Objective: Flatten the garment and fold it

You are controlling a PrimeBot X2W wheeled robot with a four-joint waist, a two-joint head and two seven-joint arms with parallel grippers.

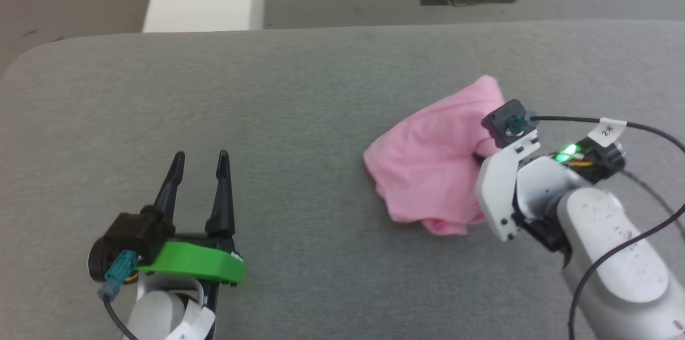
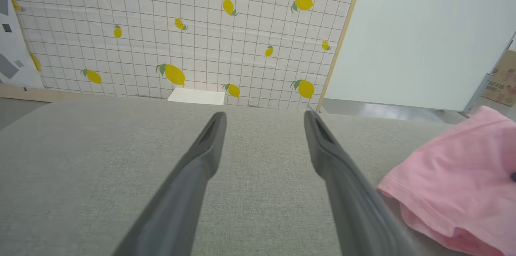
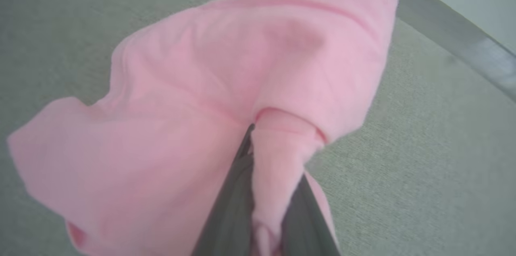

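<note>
Shorts (image 1: 433, 163), pink and crumpled, lie in a heap on the right side of the grey table (image 1: 299, 88). My right gripper (image 3: 269, 191) is pinching a fold of the shorts between its closed fingers, the rest of the cloth spilling ahead of them. My left gripper (image 1: 201, 158) sits well apart over bare table on the left, its fingers spread.
</note>
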